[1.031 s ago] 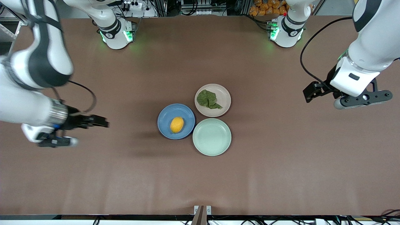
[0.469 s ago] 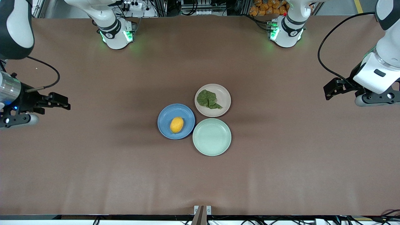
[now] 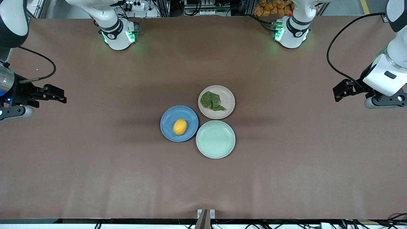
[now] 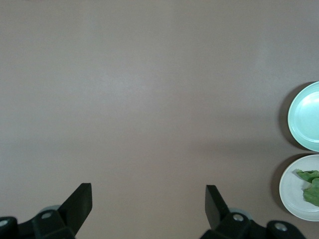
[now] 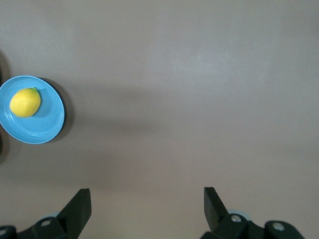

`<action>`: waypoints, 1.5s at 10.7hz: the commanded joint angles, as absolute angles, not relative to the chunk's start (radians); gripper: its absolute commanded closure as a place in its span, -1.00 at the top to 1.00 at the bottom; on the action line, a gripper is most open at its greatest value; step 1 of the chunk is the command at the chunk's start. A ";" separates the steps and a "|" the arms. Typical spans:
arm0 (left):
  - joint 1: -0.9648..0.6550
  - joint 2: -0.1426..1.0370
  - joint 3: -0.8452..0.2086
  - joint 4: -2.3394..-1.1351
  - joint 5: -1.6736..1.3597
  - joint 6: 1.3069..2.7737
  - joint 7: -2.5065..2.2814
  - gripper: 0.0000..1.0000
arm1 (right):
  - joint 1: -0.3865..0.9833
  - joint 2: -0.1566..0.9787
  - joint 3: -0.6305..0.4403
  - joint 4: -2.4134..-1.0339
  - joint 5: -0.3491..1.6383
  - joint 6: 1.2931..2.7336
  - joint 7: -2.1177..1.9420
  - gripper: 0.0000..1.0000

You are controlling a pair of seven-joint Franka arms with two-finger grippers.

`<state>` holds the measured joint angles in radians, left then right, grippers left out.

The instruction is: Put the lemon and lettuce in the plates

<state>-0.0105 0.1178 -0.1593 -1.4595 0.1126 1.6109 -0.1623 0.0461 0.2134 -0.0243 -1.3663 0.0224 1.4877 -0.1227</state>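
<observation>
The yellow lemon point(image 3: 180, 127) lies in the blue plate point(image 3: 168, 118) at the table's middle; both show in the right wrist view, lemon point(image 5: 25, 102) in plate point(image 5: 45, 127). The dark green lettuce point(image 3: 211, 101) lies in the beige-pink plate point(image 3: 227, 95); the left wrist view shows the leaf point(image 4: 310, 181) in that plate point(image 4: 291, 191). My right gripper point(image 3: 58, 97) is open and empty over bare table at the right arm's end point(image 5: 147, 199). My left gripper point(image 3: 340, 92) is open and empty over bare table at the left arm's end point(image 4: 148, 196).
An empty mint-green plate point(image 3: 215, 139) sits beside the blue plate, nearer to the front camera than the beige-pink plate; it also shows in the left wrist view point(image 4: 306, 117). The brown tabletop point(image 3: 286, 165) spreads around the three plates.
Both arms have drawn away from the plates toward their own ends of the table, the right gripper much more. The lemon and lettuce have not moved.
</observation>
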 commanded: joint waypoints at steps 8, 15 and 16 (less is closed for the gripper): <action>-0.021 0.087 -0.152 -1.476 0.003 1.549 -0.133 1.00 | 0.043 0.195 -0.014 -1.385 0.002 1.482 -0.107 1.00; -0.023 0.089 -0.153 -1.473 0.006 1.549 -0.135 1.00 | 0.041 0.196 -0.014 -1.385 0.003 1.483 -0.106 1.00; -0.023 0.089 -0.153 -1.473 0.006 1.549 -0.137 1.00 | 0.041 0.196 -0.014 -1.385 0.003 1.483 -0.106 1.00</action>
